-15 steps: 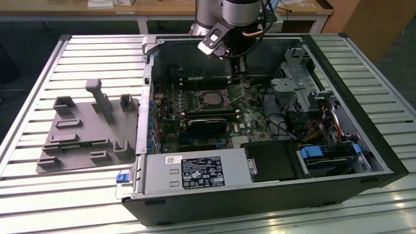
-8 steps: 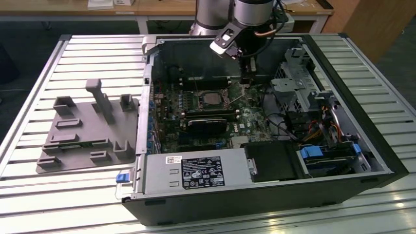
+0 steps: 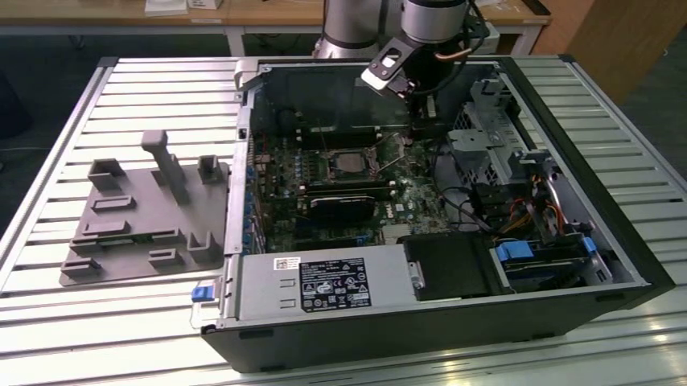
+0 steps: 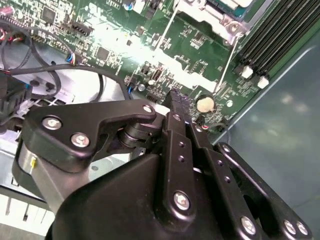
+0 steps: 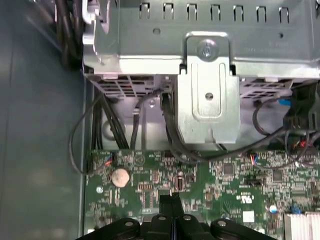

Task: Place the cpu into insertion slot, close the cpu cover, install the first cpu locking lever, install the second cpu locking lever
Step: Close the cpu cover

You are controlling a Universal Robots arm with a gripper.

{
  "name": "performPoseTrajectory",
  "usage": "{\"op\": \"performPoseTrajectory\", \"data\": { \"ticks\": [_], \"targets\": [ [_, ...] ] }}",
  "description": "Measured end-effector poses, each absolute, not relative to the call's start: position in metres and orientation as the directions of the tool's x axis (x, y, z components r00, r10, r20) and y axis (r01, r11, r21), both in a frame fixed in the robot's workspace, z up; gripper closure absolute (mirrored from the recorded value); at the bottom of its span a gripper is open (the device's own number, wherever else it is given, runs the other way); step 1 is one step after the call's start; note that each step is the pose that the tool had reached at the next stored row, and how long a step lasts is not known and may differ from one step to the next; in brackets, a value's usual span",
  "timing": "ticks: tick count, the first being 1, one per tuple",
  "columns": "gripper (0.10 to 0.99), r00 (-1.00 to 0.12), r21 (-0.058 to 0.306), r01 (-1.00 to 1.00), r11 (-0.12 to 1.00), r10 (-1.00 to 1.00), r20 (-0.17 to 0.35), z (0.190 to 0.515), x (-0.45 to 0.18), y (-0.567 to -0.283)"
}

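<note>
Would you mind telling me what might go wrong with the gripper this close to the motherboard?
The shut gripper sits close over the green board beside the coin battery; a small drop might scrape components. Black cables run nearby and might snag the arm. A thin lever rod crosses near the gripper; a sideways move might bend it.

The computer case (image 3: 429, 342) lies open upward, so the room above the green board (image 5: 225, 185) is free. Near the gripper (image 5: 172, 201), a metal bracket (image 5: 208, 100) and black cables (image 5: 172, 135) stand close, and the grey case wall (image 5: 40, 125) shuts off one side.
</note>
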State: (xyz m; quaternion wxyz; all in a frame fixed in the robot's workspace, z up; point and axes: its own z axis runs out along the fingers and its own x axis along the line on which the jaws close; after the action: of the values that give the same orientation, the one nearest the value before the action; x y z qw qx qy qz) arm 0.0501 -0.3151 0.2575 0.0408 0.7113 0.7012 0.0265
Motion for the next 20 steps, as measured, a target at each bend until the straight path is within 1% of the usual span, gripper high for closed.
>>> {"op": "performPoseTrajectory", "data": {
  "ticks": [4,11,20],
  "targets": [
    [0.984,0.015,0.090,0.996,-0.013,1.000,-0.021,0.247,0.053,-0.315],
    [0.984,0.015,0.082,0.997,-0.013,1.000,-0.021,0.239,0.054,-0.315],
    [0.984,0.015,0.081,0.997,-0.013,1.000,-0.020,0.238,0.054,-0.315]
  ]
}}
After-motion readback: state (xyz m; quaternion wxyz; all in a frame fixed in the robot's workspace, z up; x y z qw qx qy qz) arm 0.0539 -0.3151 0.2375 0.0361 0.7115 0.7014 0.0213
